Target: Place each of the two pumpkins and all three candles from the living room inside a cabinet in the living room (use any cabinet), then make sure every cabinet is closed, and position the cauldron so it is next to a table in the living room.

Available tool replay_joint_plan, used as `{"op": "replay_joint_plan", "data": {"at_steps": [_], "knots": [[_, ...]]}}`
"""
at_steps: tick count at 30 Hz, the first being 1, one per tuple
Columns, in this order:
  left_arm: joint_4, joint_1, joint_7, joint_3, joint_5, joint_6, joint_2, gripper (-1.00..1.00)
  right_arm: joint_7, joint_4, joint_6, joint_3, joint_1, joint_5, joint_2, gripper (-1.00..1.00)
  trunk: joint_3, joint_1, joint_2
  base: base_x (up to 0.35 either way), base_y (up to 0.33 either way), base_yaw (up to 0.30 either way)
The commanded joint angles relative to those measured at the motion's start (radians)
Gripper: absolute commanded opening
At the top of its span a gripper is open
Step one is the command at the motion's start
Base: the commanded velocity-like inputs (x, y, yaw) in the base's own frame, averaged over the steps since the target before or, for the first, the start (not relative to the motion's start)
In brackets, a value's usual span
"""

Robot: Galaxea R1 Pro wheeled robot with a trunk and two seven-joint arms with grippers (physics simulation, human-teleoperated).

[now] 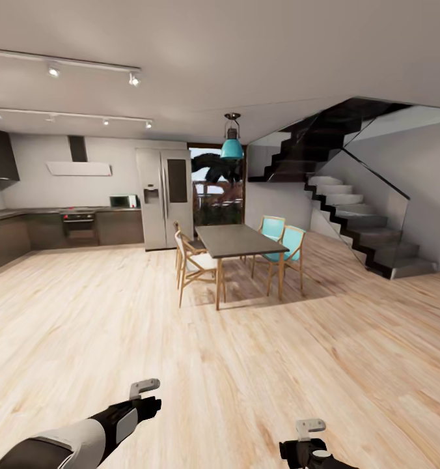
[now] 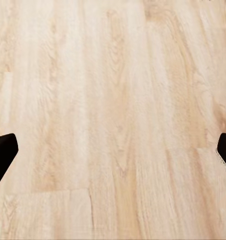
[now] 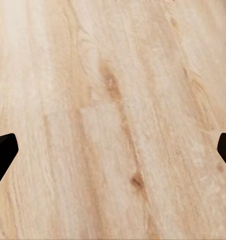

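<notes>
Kitchen-diner on a pale wood floor (image 1: 116, 312)
A dark dining table (image 1: 239, 240) stands mid-room among chairs (image 1: 288, 244), beside a staircase (image 1: 357, 215).

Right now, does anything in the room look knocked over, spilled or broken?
Nothing stands out. The dining table stands level with its chairs upright around it, the wooden floor shows no spill, and both grippers, left and right, hang open over bare planks.

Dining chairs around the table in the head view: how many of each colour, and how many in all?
Teal chairs: 2, on the dining table's staircase side.
White-seated wooden chairs: 2, on its kitchen side.
Total: 4 chairs.
</notes>
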Motion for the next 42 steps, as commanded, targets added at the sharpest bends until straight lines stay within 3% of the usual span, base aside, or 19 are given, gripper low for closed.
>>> {"op": "replay_joint_plan", "data": {"at_steps": [1, 42], "knots": [[0.001, -0.001, 0.002, -0.008, 0.008, 0.002, 0.000, 1.00, 0.000, 0.004, -0.006, 0.008, -0.002, -0.009, 0.001, 1.00, -0.001, 0.001, -0.001, 0.334, 0.098, -0.267], [0.001, -0.001, 0.002, -0.008, 0.008, 0.004, 0.000, 1.00, -0.003, 0.004, -0.006, 0.008, -0.002, -0.009, 0.001, 1.00, -0.001, 0.001, -0.001, 0.329, 0.142, -0.267]]}}
